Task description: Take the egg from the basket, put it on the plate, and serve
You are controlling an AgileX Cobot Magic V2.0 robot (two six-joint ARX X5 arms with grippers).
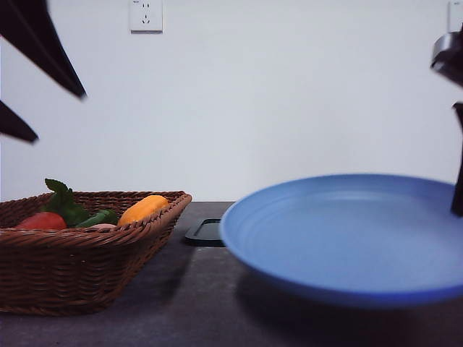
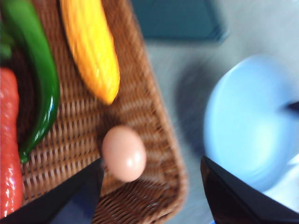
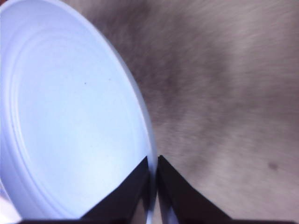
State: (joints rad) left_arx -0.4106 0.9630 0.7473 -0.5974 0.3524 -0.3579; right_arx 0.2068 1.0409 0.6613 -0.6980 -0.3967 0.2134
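The egg (image 2: 124,153) is a smooth brownish-pink oval lying inside the woven basket (image 2: 154,116) close to its rim corner. My left gripper (image 2: 149,196) hovers above it, open, its dark fingers (image 2: 70,200) spread to either side of the egg and not touching it. In the front view the left gripper (image 1: 59,116) hangs high over the basket (image 1: 79,267). My right gripper (image 3: 153,182) is shut on the rim of the light-blue plate (image 3: 70,116). The plate (image 1: 347,238) is held raised above the table, with the right gripper (image 1: 457,202) at its right edge.
A long orange-yellow vegetable (image 2: 91,46), a green pepper (image 2: 37,79) and a red item (image 2: 9,149) share the basket. A flat black tray (image 1: 206,233) lies on the dark table (image 1: 195,303) behind the plate. A white wall stands at the back.
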